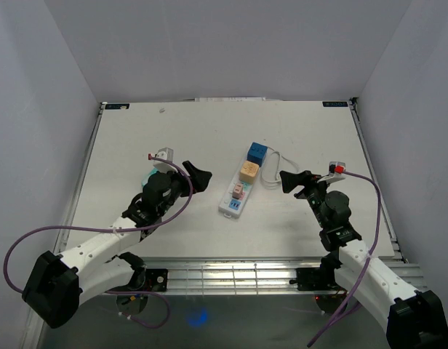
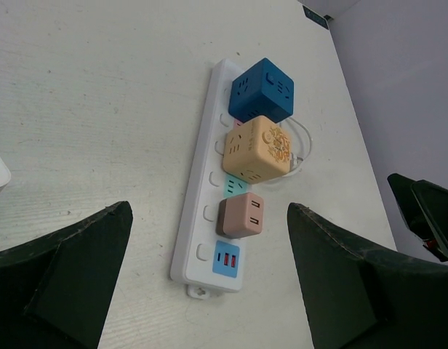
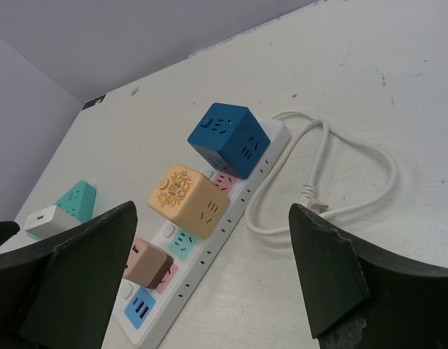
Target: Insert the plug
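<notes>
Three cubes sit plugged into a white power strip (image 1: 232, 206) (image 2: 197, 218) (image 3: 209, 267) that lies near the middle of the bench (image 1: 137, 138). The blue cube (image 1: 256, 152) (image 2: 262, 91) (image 3: 229, 138) is at the strip's far end and the yellow cube (image 1: 249, 171) (image 2: 258, 149) (image 3: 188, 198) is just beside it. The pink cube (image 1: 238, 191) (image 2: 240, 216) (image 3: 148, 262) is the smallest and nearest to the strip's near end, and a teal socket shows between the yellow and pink cubes. A white cord (image 3: 324, 142) leaves the strip's far end and loops over the bench on the right arm's side of the strip. Its plug (image 3: 313, 198) lies flat inside that loop, just beside the strip and in no socket. On the strip's other side, well apart from it, a teal cube (image 3: 77, 200) and a white cube (image 3: 44, 219) rest loose on the bench, touching or nearly so, close under the left arm. The left pincer (image 1: 195, 180) hangs above the bench on the left arm's side of the strip and points toward it, fingers spread wide with nothing between them. The right pincer (image 1: 291, 183) faces the strip from beyond the cord, likewise spread wide and empty, clear of the cord and the cubes.
</notes>
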